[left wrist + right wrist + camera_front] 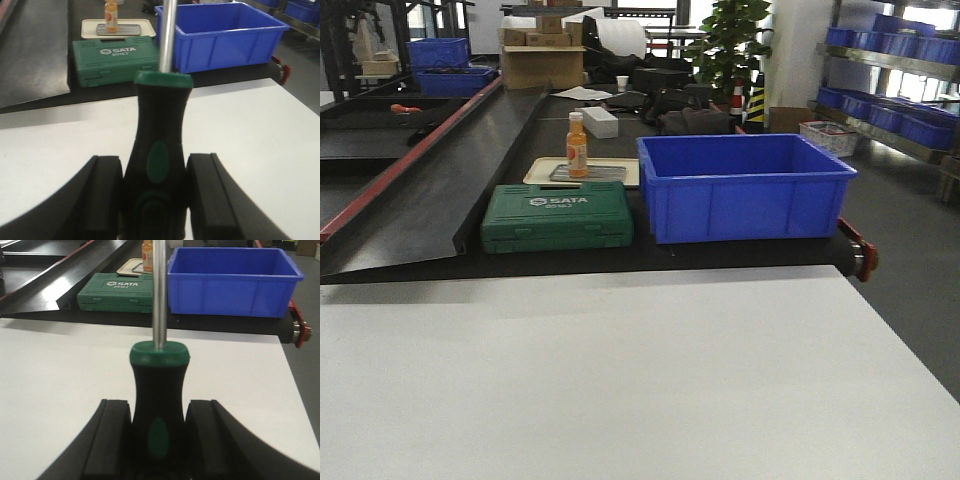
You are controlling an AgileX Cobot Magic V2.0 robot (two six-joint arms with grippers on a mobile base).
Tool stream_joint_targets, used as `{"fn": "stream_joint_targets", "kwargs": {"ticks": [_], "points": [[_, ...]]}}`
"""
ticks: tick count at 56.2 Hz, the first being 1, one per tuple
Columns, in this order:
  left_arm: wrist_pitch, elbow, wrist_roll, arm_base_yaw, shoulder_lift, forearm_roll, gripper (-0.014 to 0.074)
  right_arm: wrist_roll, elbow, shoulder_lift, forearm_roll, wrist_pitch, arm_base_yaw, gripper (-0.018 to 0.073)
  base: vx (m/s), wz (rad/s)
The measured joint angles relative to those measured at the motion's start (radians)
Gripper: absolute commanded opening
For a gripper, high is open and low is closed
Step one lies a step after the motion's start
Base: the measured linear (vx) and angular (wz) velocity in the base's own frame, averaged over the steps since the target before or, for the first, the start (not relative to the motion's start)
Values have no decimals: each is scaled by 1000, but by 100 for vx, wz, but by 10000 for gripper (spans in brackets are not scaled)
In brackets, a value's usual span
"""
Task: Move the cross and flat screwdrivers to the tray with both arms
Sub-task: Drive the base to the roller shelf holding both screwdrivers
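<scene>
Green-black screwdrivers (162, 110) (159, 375), two, one per gripper (155, 167) (157, 410)

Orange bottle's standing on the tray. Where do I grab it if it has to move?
Probably grip the orange bottle by its body below the cap, coming from above, fingers left and right. It stands upright, and the green case just in front blocks a low approach. Left gripper and right gripper each hold a screwdriver, so free one first.

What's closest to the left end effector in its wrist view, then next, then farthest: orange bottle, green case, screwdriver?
1. The screwdriver, gripped in the left end effector.
2. The green case, ahead, slightly left.
3. The orange bottle, behind the case.
</scene>
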Motion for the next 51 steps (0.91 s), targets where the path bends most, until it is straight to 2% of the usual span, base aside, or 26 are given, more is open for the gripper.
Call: {"fn": "stream_joint_targets", "kwargs": {"ticks": [51], "points": [[6,0,0,0,0,0,-3,0,0,-1,-3,1,0,-8,-20,-47]]}}
